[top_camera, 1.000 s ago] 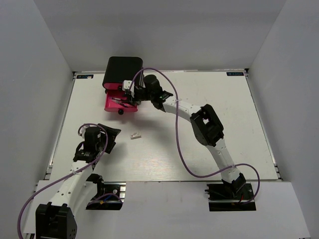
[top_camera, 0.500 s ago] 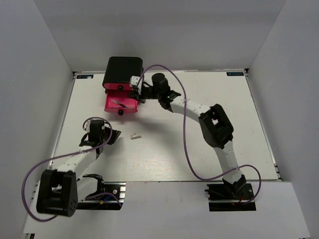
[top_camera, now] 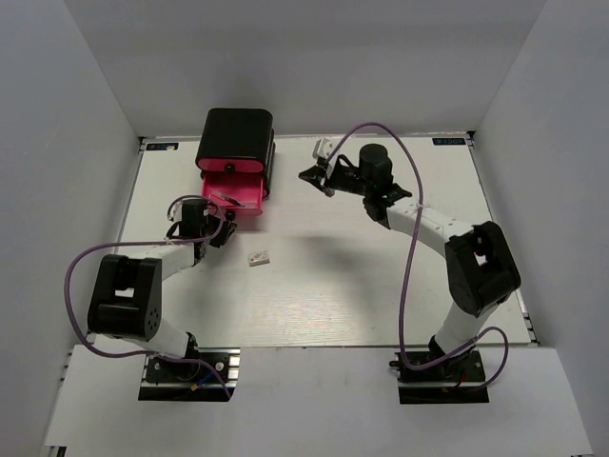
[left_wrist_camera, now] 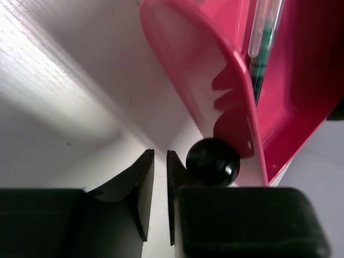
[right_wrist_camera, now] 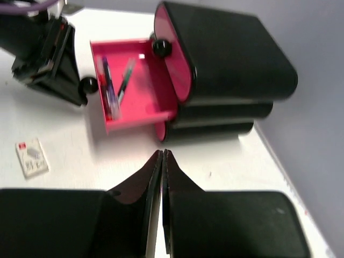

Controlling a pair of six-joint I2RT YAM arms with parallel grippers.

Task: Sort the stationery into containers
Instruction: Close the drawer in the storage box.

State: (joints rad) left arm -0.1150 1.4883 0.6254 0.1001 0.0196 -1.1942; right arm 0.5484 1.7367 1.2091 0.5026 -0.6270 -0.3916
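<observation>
The black chest (top_camera: pixel 235 138) stands at the back left, its middle pink drawer (top_camera: pixel 231 193) pulled out. In the drawer lie a dark blue pen (right_wrist_camera: pixel 106 80) and a thin green-tipped pen (left_wrist_camera: pixel 259 51). My left gripper (left_wrist_camera: pixel 159 161) is shut just left of the drawer's black knob (left_wrist_camera: pixel 213 161), with only a thin gap and nothing between its fingers. To the right of the chest, above the table, my right gripper (right_wrist_camera: pixel 162 154) is shut and empty. A small white eraser (top_camera: pixel 258 256) lies on the table in front of the drawer.
The chest's upper drawer is closed, its knob (right_wrist_camera: pixel 161 47) showing. White walls close in the table (top_camera: pixel 381 276) on the left, back and right.
My right gripper drew back from the drawer to the right and shut. My left arm swung up to the drawer's front and its gripper shut beside the knob.
</observation>
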